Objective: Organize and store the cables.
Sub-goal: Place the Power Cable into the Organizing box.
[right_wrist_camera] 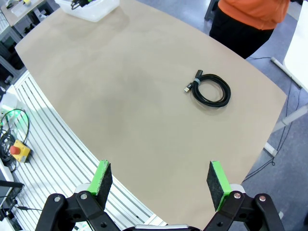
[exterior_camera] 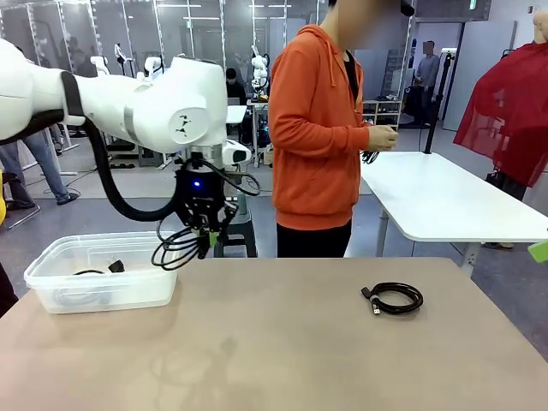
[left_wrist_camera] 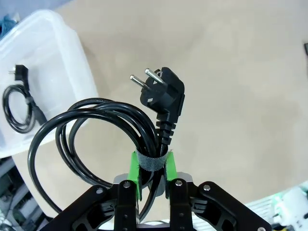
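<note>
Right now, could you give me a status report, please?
Left gripper shut on coiled power cable, beside the bin. Right gripper open, empty. USB cable lies on table.

Glossy black cable (left_wrist_camera: 161,96), translucent plastic bin (exterior_camera: 103,293), matt table (exterior_camera: 282,351)

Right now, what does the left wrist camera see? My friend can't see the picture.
The left gripper pinches a coiled black cable by its grey strap, two-pin plug showing, over a tan table. At top left, a clear plastic bin holds another coiled black cable.
</note>
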`<state>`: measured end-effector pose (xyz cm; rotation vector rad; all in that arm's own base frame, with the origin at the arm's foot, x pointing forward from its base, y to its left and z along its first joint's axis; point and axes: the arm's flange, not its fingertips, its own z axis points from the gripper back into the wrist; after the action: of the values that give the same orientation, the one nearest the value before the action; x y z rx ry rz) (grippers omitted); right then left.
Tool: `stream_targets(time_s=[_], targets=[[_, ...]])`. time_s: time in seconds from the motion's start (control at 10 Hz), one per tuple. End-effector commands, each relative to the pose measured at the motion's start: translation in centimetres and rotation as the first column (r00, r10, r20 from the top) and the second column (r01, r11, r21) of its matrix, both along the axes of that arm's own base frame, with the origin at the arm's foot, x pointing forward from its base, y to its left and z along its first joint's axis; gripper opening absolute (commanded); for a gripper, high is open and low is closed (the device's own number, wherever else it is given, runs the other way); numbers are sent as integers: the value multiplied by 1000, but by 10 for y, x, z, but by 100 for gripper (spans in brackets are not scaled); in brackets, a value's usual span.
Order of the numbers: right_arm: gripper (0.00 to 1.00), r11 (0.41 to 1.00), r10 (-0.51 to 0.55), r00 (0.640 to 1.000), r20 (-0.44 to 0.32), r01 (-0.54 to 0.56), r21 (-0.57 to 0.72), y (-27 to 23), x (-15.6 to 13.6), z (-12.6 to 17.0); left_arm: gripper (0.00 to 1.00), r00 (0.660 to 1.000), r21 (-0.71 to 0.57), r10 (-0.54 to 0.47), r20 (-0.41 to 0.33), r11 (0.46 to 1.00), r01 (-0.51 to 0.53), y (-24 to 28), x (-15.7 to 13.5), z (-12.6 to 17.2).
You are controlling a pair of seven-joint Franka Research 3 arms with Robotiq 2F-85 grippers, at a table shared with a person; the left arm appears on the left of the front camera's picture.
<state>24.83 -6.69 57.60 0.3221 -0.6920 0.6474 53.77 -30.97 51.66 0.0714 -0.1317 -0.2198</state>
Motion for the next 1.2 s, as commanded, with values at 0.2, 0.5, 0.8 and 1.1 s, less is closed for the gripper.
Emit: stream_targets(time_s=[0.2,0.5,0.8,1.1], targets=[[100,1000,-10,1000,-2,10,-8,0,0,0,0,980,-27,-194,51,980,196,85,-5,3],[100,1000,-10,1000,-2,10,-8,0,0,0,0,981,-48,-181,67,982,185,115,-5,6],[100,1000,-10,1000,-2,10,-8,0,0,0,0,985,-3,-165,50,986,166,112,7,8],[100,1000,-10,1000,-2,10,-8,0,0,0,0,985,-3,-165,50,986,166,112,7,8]])
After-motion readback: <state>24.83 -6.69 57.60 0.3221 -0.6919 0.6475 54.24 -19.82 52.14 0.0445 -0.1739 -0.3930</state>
